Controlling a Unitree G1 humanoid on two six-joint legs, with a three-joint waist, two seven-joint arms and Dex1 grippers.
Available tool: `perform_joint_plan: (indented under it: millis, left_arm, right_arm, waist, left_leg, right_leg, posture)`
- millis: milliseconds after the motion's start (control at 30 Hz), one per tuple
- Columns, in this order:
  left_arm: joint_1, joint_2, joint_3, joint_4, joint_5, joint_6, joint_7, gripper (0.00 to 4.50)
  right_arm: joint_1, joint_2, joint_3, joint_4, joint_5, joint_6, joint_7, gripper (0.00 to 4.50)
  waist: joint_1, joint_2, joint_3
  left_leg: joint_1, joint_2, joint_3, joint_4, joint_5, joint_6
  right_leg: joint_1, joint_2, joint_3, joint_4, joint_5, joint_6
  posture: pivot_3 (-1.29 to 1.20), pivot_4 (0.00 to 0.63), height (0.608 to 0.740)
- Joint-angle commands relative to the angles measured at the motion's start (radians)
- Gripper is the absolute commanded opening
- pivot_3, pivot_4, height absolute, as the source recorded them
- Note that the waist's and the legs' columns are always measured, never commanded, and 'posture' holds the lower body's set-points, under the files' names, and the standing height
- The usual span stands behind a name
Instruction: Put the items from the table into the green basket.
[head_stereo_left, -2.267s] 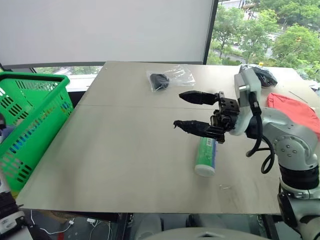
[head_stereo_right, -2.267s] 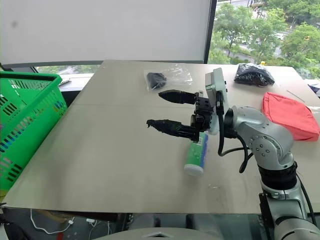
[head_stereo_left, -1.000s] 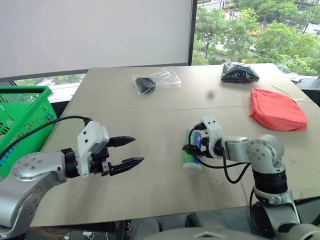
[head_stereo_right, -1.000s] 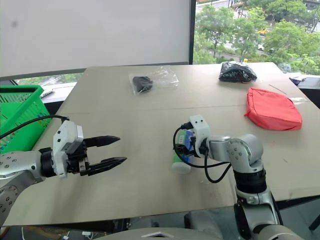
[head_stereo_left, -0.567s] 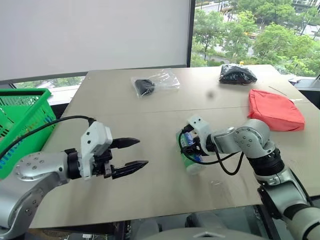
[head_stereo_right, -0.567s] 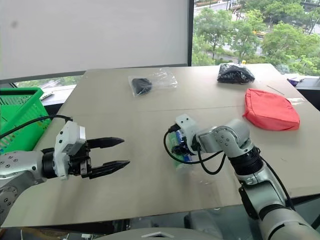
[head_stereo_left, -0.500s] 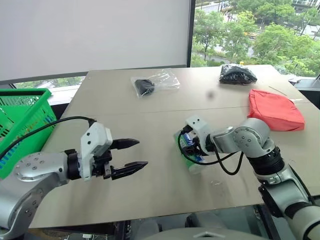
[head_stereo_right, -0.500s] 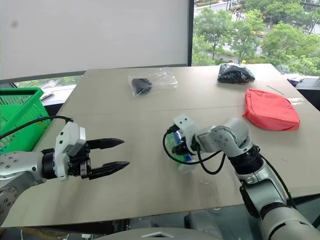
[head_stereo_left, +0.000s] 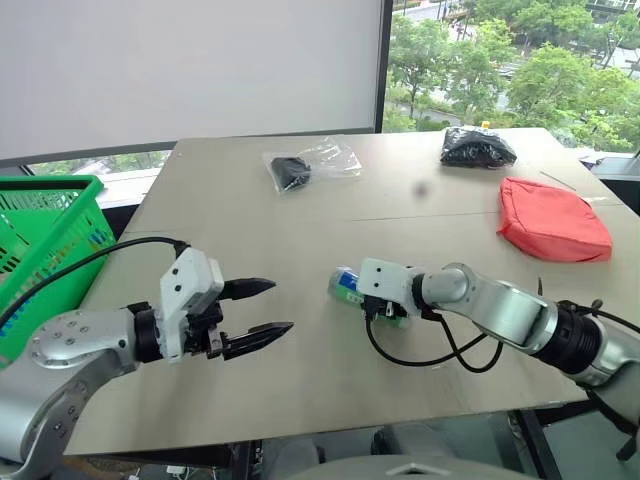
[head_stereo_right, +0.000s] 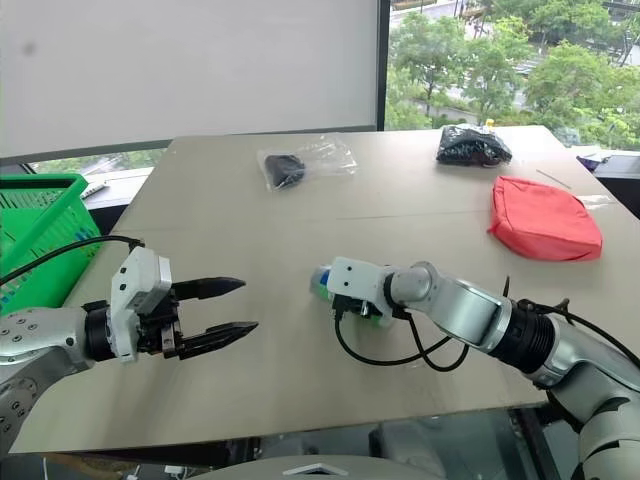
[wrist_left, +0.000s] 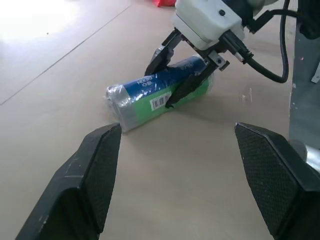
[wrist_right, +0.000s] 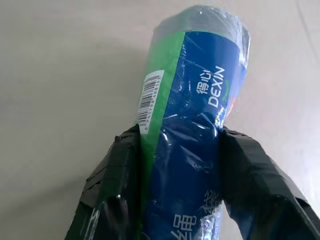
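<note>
The green cylinder (head_stereo_left: 346, 287), wrapped in a green and blue label, lies on its side near the middle of the table (head_stereo_left: 240, 225). My right gripper (head_stereo_left: 378, 305) is shut on it, one black finger (wrist_right: 114, 175) on each side of its body (wrist_right: 192, 105). My left gripper (head_stereo_left: 280, 306) hovers open over the table to the left of the cylinder (wrist_left: 150, 95), apart from it and holding nothing. The green basket (head_stereo_left: 45, 225) stands off the table's left edge.
A clear bag with black contents (head_stereo_left: 305, 165) lies at the back centre of the table. A black bundle (head_stereo_left: 478, 148) sits at the back right. A flat red pouch (head_stereo_left: 553, 218) lies on the right side. A seam crosses the tabletop.
My right gripper has closed on the green cylinder and its wrist has rolled. The cylinder has swung so that its end points left. The left gripper has moved in over the table.
</note>
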Motion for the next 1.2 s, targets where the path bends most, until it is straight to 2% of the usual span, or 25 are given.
perform_joint_plan:
  millis: [33, 167, 267, 300, 433, 500, 633, 700, 867, 1200]
  left_arm:
    - [-0.099, -0.097, 0.018, 0.037, -0.067, 0.013, 0.152, 3.7]
    - [-0.155, -0.205, 0.0, 0.039, -0.168, 0.037, 0.246, 3.7]
    - [-0.171, -0.24, -0.022, 0.04, -0.195, 0.049, 0.293, 3.7]
    - [-0.175, -0.25, -0.024, 0.045, -0.205, 0.051, 0.306, 3.7]
    - [-0.183, -0.289, -0.023, 0.058, -0.284, 0.062, 0.341, 3.7]
    - [-0.18, -0.291, -0.031, 0.052, -0.306, 0.065, 0.343, 3.7]
    - [-0.205, -0.351, -0.028, 0.058, -0.534, 0.065, 0.394, 3.7]
    - [-0.213, -0.37, -0.039, 0.057, -0.594, 0.062, 0.42, 3.7]
    - [-0.214, -0.374, -0.083, 0.06, -0.617, 0.063, 0.462, 3.7]
    - [-0.267, -0.379, -0.15, 0.103, -0.65, 0.055, 0.484, 3.7]
  right_arm:
    - [0.014, 0.039, -0.154, 0.095, -0.078, -0.141, -0.033, 1.77]
    - [0.037, 0.157, -0.336, 0.122, -0.015, -0.174, -0.021, 1.77]
    - [0.048, 0.249, -0.469, 0.105, 0.084, -0.133, 0.011, 1.77]
    - [0.051, 0.27, -0.501, 0.089, 0.119, -0.123, 0.031, 1.77]
    - [0.047, 0.379, -0.667, 0.036, 0.339, 0.054, 0.046, 1.77]
    - [0.038, 0.423, -0.729, 0.025, 0.426, 0.132, 0.035, 1.77]
    - [0.02, 0.516, -0.856, -0.021, 0.669, 0.253, 0.02, 1.77]
    - [0.017, 0.547, -0.89, -0.041, 0.745, 0.286, -0.006, 1.77]
    - [0.006, 0.598, -0.94, -0.055, 0.859, 0.322, -0.083, 1.77]
    - [-0.002, 0.603, -0.929, -0.07, 0.928, 0.308, -0.114, 1.77]
  waist:
    - [0.006, 0.0, 0.004]
    - [0.011, 0.002, 0.006]
    - [0.01, 0.001, 0.006]
    - [0.011, 0.002, 0.006]
    - [0.017, 0.002, 0.006]
    - [0.023, 0.002, 0.006]
    - [0.028, 0.002, 0.006]
    - [0.029, 0.002, 0.006]
    - [0.024, 0.003, 0.006]
    - [0.023, 0.003, 0.006]
  left_leg:
    - [0.0, 0.0, 0.0, 0.001, 0.0, 0.0]
    - [-0.007, -0.001, -0.001, 0.002, 0.0, 0.0]
    - [-0.023, 0.0, -0.002, 0.004, 0.001, -0.001]
    - [-0.024, -0.001, -0.003, 0.005, 0.001, -0.001]
    - [-0.034, -0.002, -0.007, 0.006, 0.0, 0.0]
    - [-0.035, -0.003, -0.007, 0.008, -0.002, 0.003]
    - [-0.035, -0.004, -0.007, 0.01, -0.002, 0.003]
    - [-0.035, -0.005, -0.007, 0.012, -0.002, 0.003]
    - [-0.032, -0.008, -0.007, 0.013, -0.002, 0.003]
    - [-0.033, -0.008, -0.008, 0.015, -0.001, 0.003]
  right_leg:
    - [0.0, 0.0, -0.001, 0.001, 0.0, 0.001]
    - [-0.005, 0.0, 0.0, 0.0, 0.002, 0.002]
    - [-0.02, 0.0, 0.0, 0.003, 0.005, -0.003]
    - [-0.021, 0.0, 0.0, 0.003, 0.005, -0.003]
    - [-0.028, -0.004, -0.003, 0.001, 0.005, -0.003]
    - [-0.028, -0.005, -0.004, 0.002, 0.006, -0.002]
    - [-0.028, -0.006, -0.004, 0.005, 0.006, -0.001]
    - [-0.028, -0.007, -0.004, 0.007, 0.006, -0.001]
    - [-0.026, -0.006, -0.004, 0.011, 0.006, 0.0]
    - [-0.026, -0.006, -0.004, 0.012, 0.006, 0.0]
  posture:
    - [-0.02, 0.0, 0.74]
    - [-0.03, 0.0, 0.74]
    - [-0.04, 0.0, 0.74]
    - [-0.04, 0.0, 0.74]
    - [-0.04, 0.0, 0.74]
    - [-0.04, 0.0, 0.74]
    - [-0.03, 0.0, 0.74]
    - [-0.03, 0.0, 0.74]
    - [-0.03, 0.0, 0.74]
    - [-0.05, 0.0, 0.74]
